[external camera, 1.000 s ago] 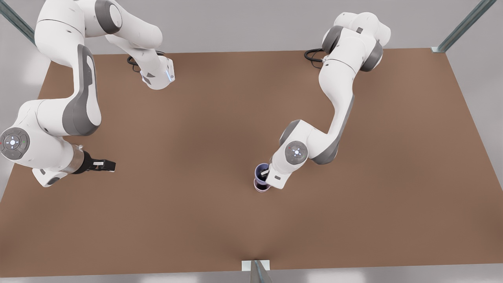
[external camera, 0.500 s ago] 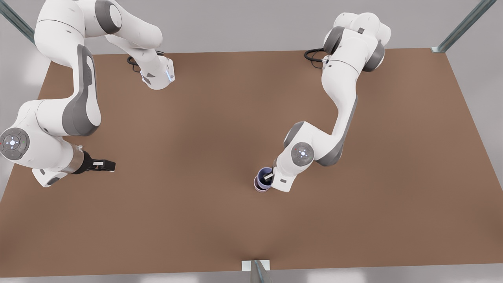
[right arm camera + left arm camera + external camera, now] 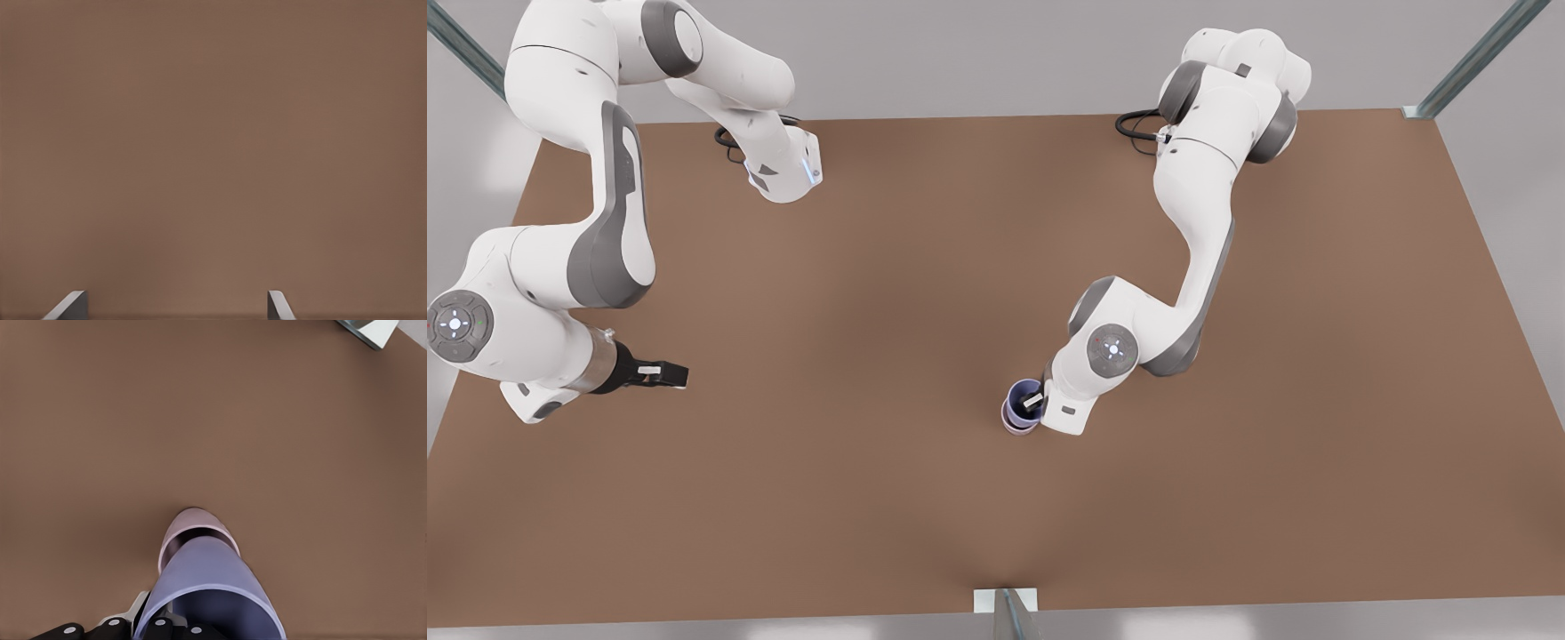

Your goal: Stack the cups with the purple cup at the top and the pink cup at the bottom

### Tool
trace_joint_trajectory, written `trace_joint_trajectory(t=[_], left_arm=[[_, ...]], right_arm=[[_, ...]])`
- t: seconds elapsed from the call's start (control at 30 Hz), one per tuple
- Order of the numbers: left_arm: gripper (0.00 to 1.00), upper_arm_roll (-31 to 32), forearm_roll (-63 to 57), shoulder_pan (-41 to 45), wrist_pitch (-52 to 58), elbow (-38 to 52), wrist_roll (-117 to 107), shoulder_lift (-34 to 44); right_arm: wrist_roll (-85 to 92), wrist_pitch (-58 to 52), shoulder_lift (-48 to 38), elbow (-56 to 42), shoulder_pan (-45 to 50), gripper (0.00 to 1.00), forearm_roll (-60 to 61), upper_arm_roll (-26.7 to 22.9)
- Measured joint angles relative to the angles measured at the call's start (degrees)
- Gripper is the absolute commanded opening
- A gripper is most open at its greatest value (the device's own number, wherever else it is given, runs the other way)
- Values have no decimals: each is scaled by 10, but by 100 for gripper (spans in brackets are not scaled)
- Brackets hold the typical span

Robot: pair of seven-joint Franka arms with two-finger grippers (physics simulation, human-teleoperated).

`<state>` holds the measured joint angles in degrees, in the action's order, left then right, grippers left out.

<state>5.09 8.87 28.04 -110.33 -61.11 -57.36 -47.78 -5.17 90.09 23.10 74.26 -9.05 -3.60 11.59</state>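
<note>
Front view looks steeply down over the whole table (image 3: 871,498); both wrist views face it closely.

- A plain, matte brown tabletop (image 3: 213,133) spreads flat and even beneath the camera.
- Two pale grey, wedge-shaped fingertips (image 3: 70,305) of the right gripper (image 3: 175,307) rise over the tabletop.
- The fingertips stand well apart, with bare brown tabletop between them.

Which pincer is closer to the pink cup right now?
Left. The left pincer is at the purple cup held just above the pink cup. The right pincer waits far off, toward the front view's left.
</note>
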Motion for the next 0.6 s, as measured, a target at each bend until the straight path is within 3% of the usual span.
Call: trace_joint_trajectory(t=[0.6], left_arm=[[21, 0, 0, 2, -8, -13, -6, -9]], right_arm=[[0, -9, 0, -1, 0, 100, 1, -1]])
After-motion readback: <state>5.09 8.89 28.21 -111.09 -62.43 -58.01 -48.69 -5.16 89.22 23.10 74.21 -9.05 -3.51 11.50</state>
